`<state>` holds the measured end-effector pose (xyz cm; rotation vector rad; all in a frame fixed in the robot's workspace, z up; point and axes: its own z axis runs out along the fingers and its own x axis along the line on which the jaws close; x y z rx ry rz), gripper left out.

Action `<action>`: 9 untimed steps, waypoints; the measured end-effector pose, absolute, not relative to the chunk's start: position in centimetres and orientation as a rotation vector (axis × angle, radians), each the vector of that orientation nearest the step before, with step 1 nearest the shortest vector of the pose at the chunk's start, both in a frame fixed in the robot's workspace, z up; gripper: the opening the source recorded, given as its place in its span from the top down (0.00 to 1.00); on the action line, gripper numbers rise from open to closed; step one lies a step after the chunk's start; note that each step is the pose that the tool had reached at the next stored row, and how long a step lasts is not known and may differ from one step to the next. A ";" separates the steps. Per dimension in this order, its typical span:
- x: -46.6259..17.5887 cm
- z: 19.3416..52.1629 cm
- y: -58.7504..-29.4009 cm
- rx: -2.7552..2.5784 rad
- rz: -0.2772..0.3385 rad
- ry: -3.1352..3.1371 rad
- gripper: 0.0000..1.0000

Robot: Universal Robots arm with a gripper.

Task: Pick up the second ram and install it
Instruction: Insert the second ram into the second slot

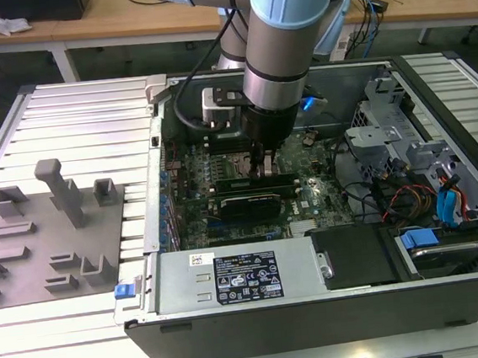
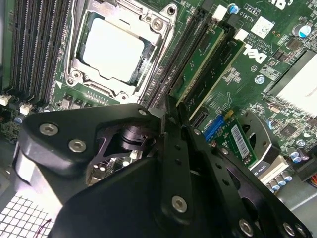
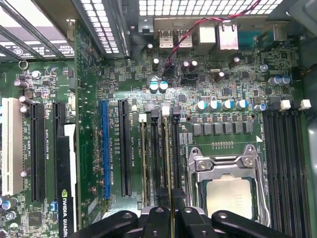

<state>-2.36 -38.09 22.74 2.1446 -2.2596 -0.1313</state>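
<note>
The exterior view takes in the open computer case (image 1: 436,109) and grey fixture plate (image 1: 54,239), while both wrist views show the fingers (image 3: 171,210) narrowly pinching the second ram (image 3: 170,163) upright in a slot just beside the CPU socket (image 3: 230,186).

Green motherboard (image 3: 208,94) seen from above, carrying square silver CPU socket (image 3: 229,186), long black memory slots (image 3: 287,163) beside it, one blue expansion slot (image 3: 104,148). Black gripper (image 3: 171,210) low over narrow slots (image 3: 153,148) next to socket, fingers close together around a thin green edge.
</note>
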 end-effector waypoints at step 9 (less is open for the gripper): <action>-2.3 22.3 -38.1 2.145 -0.131 -2.260 0.87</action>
